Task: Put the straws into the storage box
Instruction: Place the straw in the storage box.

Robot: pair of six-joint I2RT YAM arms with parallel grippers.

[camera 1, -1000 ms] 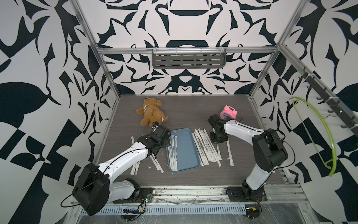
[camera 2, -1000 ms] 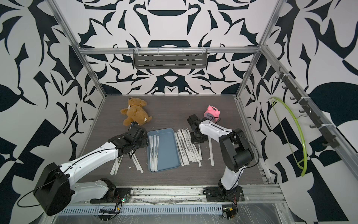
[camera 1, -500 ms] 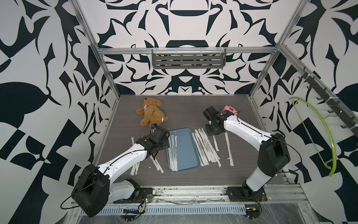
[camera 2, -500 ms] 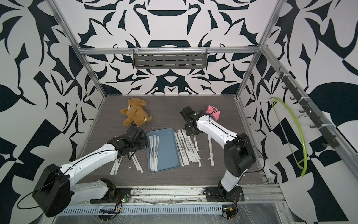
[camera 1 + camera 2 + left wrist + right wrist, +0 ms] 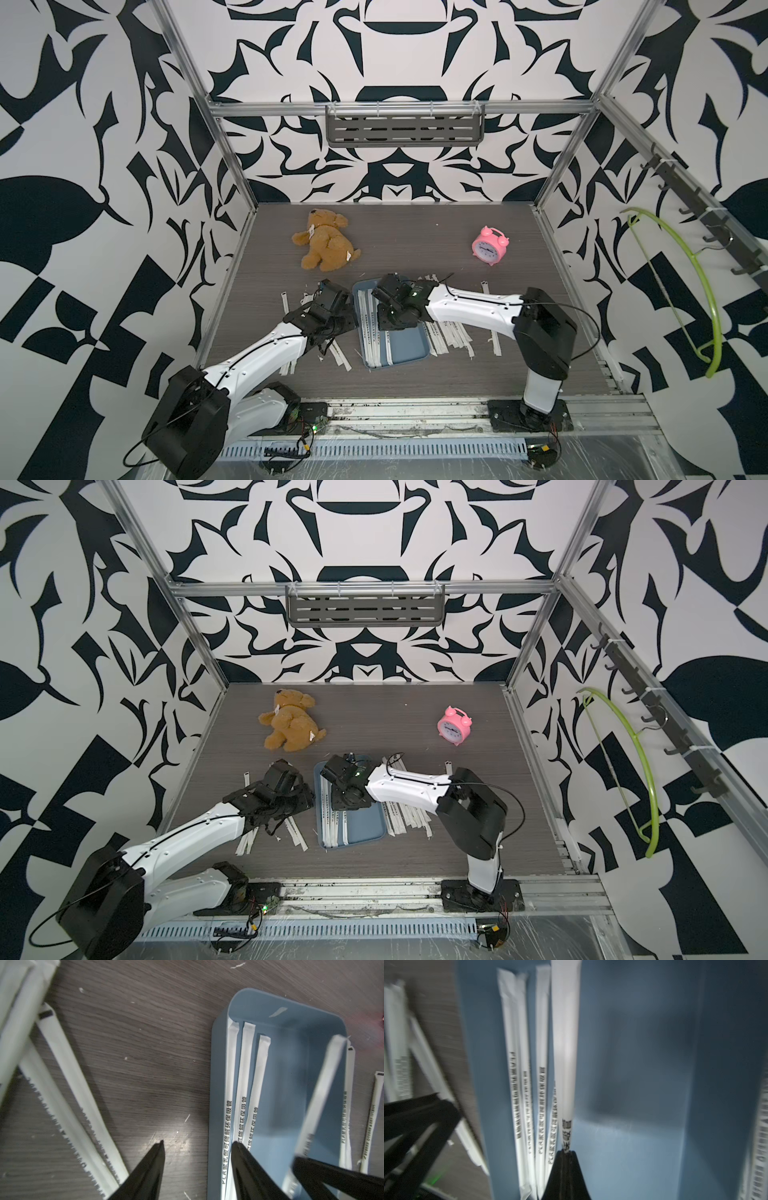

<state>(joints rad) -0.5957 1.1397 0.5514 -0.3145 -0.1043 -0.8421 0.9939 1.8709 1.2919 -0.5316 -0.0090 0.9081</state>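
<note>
Several straws (image 5: 517,1064) lie flat in the storage box (image 5: 633,1064), side by side along its 9 o'clock edge. In both top views the box sits near the middle of the table (image 5: 415,232), a bit toward the near side. The 3 o'clock half of the box shows bare blue floor, so that side has room.

The right gripper (image 5: 566,1152) hangs over the box. Its fingers are pressed together, pinching one more straw (image 5: 565,1032), which pokes out just beside the ones lying down.

The left gripper (image 5: 198,1144) is at the box's 9 o'clock edge. Its fingers are spread apart and hold nothing. One tip is over the wood, the other just inside the rim.

Some loose straws (image 5: 455,343) lie on the table at 3 o'clock of the box, and others (image 5: 338,357) at 9 o'clock. A teddy bear (image 5: 326,245) lies at 11 o'clock and a pink alarm clock (image 5: 490,245) stands at 1 o'clock, with bare wood between them.
</note>
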